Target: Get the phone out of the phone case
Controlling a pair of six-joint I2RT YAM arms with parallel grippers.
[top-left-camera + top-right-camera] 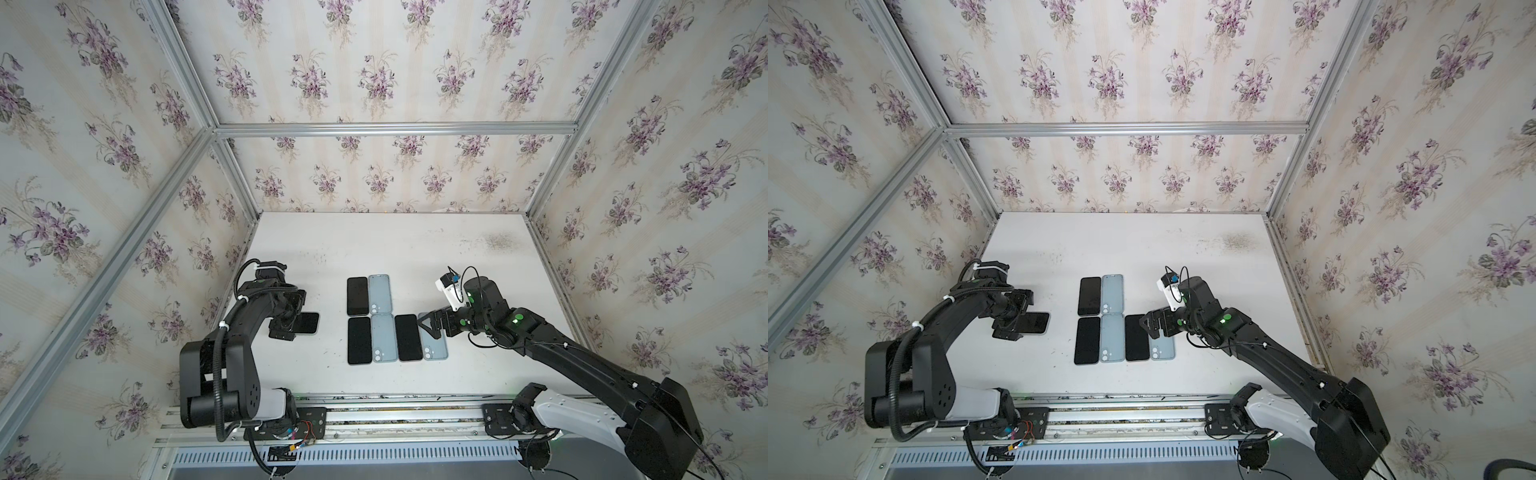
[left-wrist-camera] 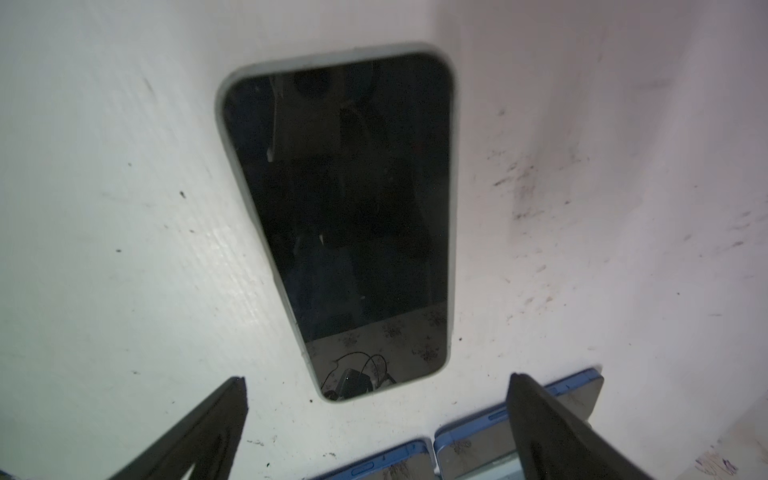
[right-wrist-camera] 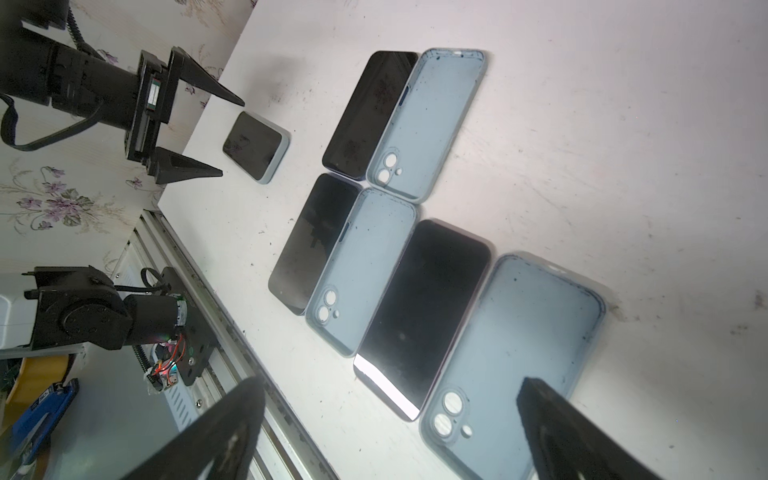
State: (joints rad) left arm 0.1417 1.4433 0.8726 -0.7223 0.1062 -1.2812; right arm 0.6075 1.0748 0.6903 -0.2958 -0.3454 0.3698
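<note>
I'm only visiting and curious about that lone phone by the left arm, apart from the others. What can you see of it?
The cased phone lies flat, screen up, on the white table, apart from the bare phones and empty cases. Its dark glass is off and glossy, mirroring the wallpaper. A pale grey-blue, soft-looking case rim wraps all its edges. The left gripper hovers open over one end, apparently not touching it.

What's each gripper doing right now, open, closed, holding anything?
Left gripper: open, empty, over the cased phone.
Right gripper: open, empty, by an empty case.
</note>
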